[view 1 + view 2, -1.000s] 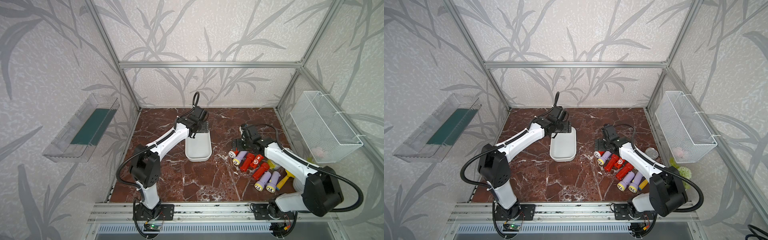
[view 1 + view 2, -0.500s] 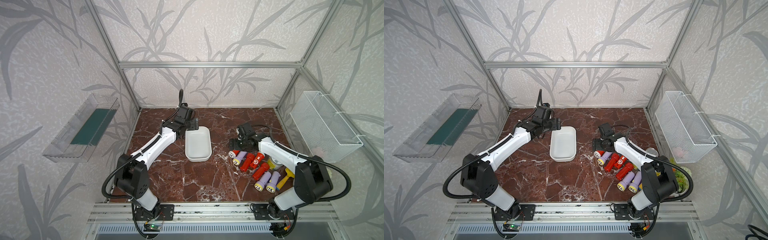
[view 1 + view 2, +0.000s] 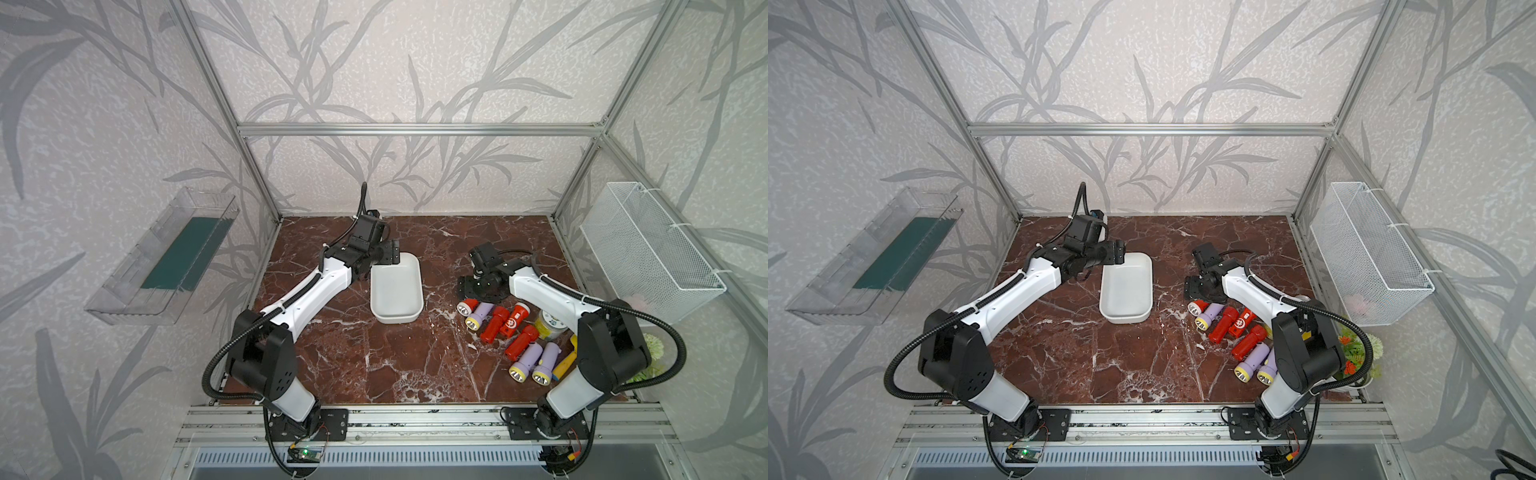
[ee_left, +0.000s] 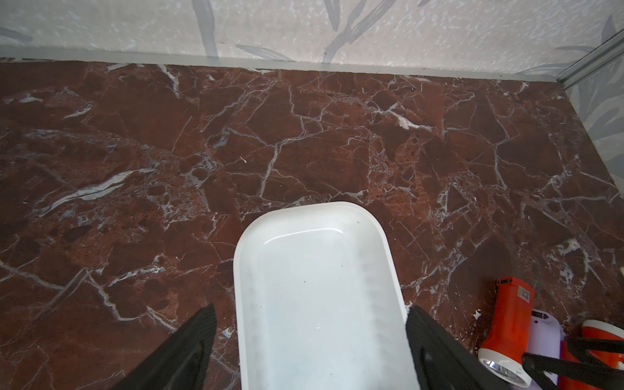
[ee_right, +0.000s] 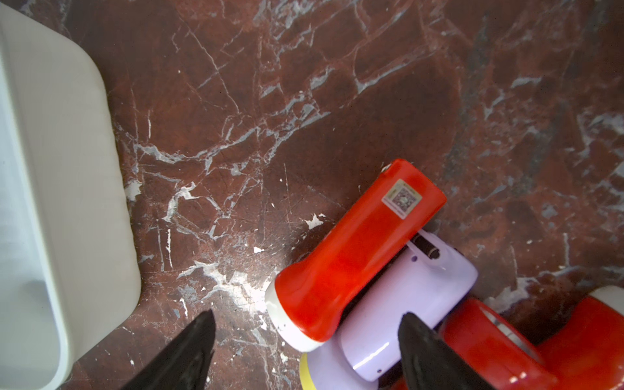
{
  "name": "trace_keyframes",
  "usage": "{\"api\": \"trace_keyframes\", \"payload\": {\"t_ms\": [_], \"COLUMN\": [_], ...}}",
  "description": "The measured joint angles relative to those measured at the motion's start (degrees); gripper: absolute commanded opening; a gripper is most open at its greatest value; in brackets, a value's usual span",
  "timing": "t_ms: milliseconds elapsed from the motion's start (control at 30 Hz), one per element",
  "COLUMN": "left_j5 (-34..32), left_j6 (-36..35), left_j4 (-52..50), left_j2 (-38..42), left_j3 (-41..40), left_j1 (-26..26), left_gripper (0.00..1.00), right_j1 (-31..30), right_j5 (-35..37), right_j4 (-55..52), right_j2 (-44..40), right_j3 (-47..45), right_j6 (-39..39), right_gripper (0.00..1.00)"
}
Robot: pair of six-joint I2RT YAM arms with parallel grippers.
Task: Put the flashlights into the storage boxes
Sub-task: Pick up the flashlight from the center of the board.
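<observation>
- Fingers (image 4: 189,347) of the left gripper (image 4: 309,310) stood wide apart astride one short end of the tray (image 4: 236,270), holding nothing; one lay just beside the rim, its twin clear of it.
- Right gripper (image 5: 305,315) had its fingers (image 5: 432,358) spread too, gripping nothing, with the head of a red torch (image 5: 354,253) and a lavender torch (image 5: 405,304) between them.
- Table (image 3: 353,365) was brown marble.
- Left arm (image 3: 307,299) stretched long and high to the tray's far end.
- Right arm (image 3: 548,295) bent back from its base, wrist tipped down over the torches' end nearest the tray.
- Tray sat mid-table.
- Torches (image 3: 498,322) lay bunched on the marble, apart from the tray, beside the right arm.
</observation>
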State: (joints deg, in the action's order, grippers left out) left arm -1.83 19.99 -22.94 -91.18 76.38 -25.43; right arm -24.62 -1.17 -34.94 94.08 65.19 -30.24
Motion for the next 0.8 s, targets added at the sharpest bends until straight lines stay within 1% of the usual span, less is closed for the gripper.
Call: {"api": "trace_keyframes", "payload": {"t_ms": [200,367,533,633,800], "left_j5": [0.90,1.11,2.29,4.79,12.72], "left_j6": [-0.09,-0.04,0.09,0.09,-0.44], "left_j4": [0.79,0.76,1.22,2.25,4.31], "left_j2": [0.31,0.39,0.68,1.20,2.75], "left_j3": [-0.42,-0.81,-0.92,-1.42,-3.54], "left_j1": [0.00,0.00,0.02,0.02,0.04], "left_gripper": [0.90,0.90,0.90,0.90,0.91], "right_j1": [0.00,0.00,0.00,0.00,0.04], "right_j5": [-0.39,-0.59,-0.90,-0.90,-0.87], "right_j4": [-0.13,-0.11,-0.11,-0.11,-0.13], "right_j2": [0.57,1.33,2.32,2.73,2.95], "right_j3": [0.00,0.00,0.00,0.00,0.00], "right_j6": [-0.74,-1.38,-1.68,-1.73,-1.97], "right_gripper": [0.80,0.73,0.72,0.73,0.73]}}
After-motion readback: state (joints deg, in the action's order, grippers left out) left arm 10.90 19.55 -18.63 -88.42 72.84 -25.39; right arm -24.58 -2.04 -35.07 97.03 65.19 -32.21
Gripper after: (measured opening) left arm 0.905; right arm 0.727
